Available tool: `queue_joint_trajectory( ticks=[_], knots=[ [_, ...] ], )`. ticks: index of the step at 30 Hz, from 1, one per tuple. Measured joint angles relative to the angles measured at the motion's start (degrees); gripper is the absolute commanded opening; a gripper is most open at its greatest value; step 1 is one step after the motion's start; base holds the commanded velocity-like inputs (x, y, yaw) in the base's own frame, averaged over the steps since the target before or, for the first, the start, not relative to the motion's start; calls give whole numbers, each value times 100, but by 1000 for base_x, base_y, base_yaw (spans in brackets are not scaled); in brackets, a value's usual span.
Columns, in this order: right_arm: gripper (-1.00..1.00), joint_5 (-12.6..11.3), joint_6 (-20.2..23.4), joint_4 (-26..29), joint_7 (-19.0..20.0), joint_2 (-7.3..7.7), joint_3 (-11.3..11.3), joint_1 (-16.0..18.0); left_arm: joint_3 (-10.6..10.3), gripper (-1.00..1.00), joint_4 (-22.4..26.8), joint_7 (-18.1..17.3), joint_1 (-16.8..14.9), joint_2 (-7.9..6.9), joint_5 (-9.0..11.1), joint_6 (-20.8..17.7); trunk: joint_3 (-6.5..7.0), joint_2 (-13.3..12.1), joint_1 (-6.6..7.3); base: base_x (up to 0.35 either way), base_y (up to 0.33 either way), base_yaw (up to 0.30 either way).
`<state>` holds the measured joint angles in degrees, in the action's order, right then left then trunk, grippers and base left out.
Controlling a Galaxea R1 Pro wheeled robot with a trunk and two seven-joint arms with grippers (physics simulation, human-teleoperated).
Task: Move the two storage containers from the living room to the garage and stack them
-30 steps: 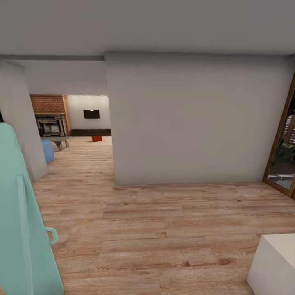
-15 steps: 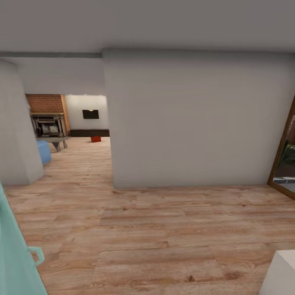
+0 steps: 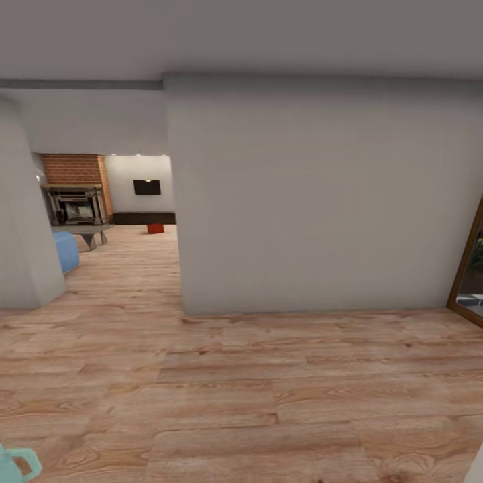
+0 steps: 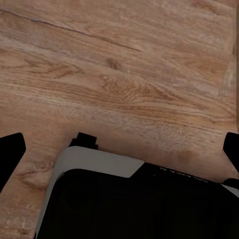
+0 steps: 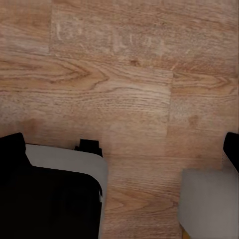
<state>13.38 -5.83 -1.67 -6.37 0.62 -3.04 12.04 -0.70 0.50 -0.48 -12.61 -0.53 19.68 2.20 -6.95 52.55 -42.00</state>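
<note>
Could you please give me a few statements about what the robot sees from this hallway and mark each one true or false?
1. An orange-red container sits on the wood floor far down the passage. True.
2. The container stands on the glass table. False: it rests on the floor, apart from the table.
3. A brick fireplace shows at the far left of the opening. True.
4. The left gripper holds a container. False: its wrist view shows the fingers wide apart over bare planks.
5. A dark TV hangs on the far wall. True.
6. The floor ahead is dark grey concrete. False: it is light wood planks.
</note>
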Motion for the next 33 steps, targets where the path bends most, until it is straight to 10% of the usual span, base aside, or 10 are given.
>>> queue_joint_trajectory(
  ticks=[33],
  knots=[
    [100,-23,-59,0,20,-36,-21,1,0,100,1,0,1,2,-3,-9,0,0,0,322,0,50]
  ],
)
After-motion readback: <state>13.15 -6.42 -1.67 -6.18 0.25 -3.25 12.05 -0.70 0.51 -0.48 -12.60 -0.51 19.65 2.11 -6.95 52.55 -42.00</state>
